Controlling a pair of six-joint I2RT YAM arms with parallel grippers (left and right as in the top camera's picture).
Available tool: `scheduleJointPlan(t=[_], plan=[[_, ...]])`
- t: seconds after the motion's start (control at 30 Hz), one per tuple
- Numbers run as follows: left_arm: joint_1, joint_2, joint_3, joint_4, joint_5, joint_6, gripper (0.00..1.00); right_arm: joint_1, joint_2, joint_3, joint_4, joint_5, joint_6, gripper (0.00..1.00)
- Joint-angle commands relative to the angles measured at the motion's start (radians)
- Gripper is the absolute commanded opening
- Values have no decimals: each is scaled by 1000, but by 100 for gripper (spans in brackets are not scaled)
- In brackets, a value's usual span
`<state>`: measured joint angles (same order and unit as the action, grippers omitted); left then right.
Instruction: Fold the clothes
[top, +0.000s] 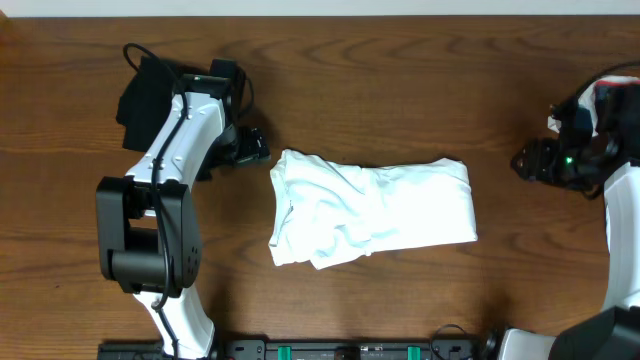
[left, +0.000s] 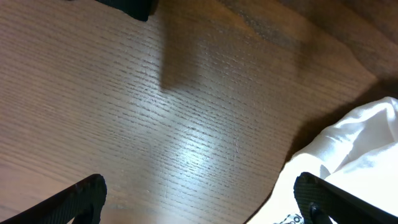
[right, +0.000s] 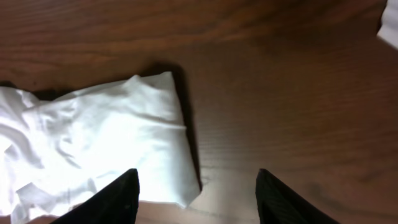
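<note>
- Table (top: 400, 80): dark wood, filling the overhead view. It is the folding surface, and bare board shows on every side of the main garment.
- White T-shirt (top: 375, 212): you will find it at the centre of the overhead view as a rough rectangle lying flat on the wood. Its layers are doubled over and its left end is rumpled. By its shape, the folds look largely made. Neither gripper touches it, so it keeps that shape under its own weight.
- Left arm (top: 185, 130): left side of the overhead view, reaching toward the upper centre and stopping short of the shirt's upper left corner.
- Right arm (top: 625, 230): right edge of the overhead view, wrist turned toward the shirt's right end.
- Black garment (top: 140, 95): bunched at the upper left, partly behind the left arm and well apart from the shirt. It looks set aside there to keep the middle free.
- White-and-dark garment (top: 612, 95): only a scrap shows at the upper right, behind the right wrist. You cannot tell whether it is folded.
- Left gripper (left: 199, 208): jaws spread wide over bare wood and holding nothing, with the shirt's edge just beside its right finger.
- Right gripper (right: 196, 199): jaws parted and empty. The shirt's corner lies well below the fingers, not pinched, which I judge to be a released posture.
</note>
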<state>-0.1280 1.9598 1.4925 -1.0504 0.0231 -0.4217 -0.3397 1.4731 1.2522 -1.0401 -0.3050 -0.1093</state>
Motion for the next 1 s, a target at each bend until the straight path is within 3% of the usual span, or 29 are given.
scheduleJointPlan(t=[0.0, 0.2, 0.43, 0.73, 0.97], plan=[[1, 13, -5, -6, -1, 2, 98, -32, 26, -88, 55, -107, -61, 60], [1, 13, -5, -6, -1, 2, 98, -33, 92, -280, 280, -266, -165, 68], [1, 13, -5, -6, -1, 2, 98, -33, 230, -370, 464, -385, -166, 74], [1, 13, -5, -6, -1, 2, 98, -33, 411, -370, 525, -534, -166, 74], [1, 13, -5, -6, -1, 2, 98, -33, 431, -370, 525, -567, -166, 73]])
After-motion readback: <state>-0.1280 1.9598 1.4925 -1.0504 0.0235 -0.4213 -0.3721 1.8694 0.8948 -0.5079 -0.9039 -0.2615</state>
